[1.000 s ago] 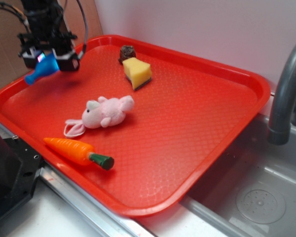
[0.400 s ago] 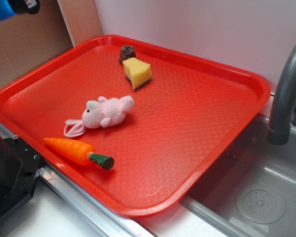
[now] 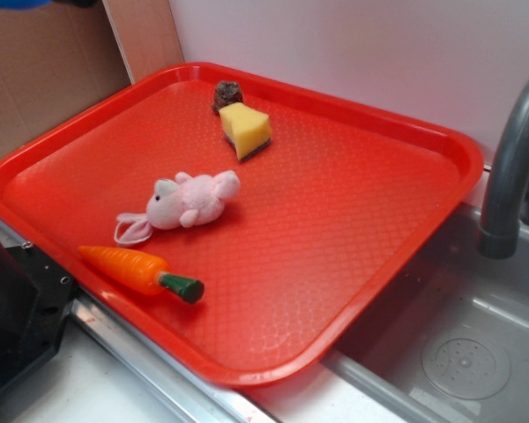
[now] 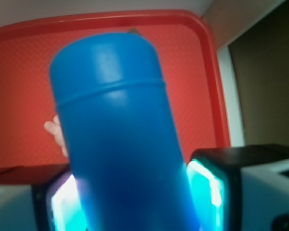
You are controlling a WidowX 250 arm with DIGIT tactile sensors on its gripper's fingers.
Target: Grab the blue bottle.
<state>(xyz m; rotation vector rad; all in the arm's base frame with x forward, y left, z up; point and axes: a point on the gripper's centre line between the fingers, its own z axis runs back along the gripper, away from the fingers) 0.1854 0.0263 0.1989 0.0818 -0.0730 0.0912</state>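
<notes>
Toy kitchen: faucet [image 3: 511, 167], sink [image 3: 463, 352].

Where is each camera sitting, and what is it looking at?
Exterior: sits above and in front of the counter, looking down at the red tray with the pink bunny, carrot, yellow sponge and the grey faucet. Almost none of the robot shows, only a blue sliver at the top left corner.
Wrist: rides on the hand, looking down past the blue bottle clamped between its fingers.
Shared: the red tray, and a bit of the pink bunny.
</notes>
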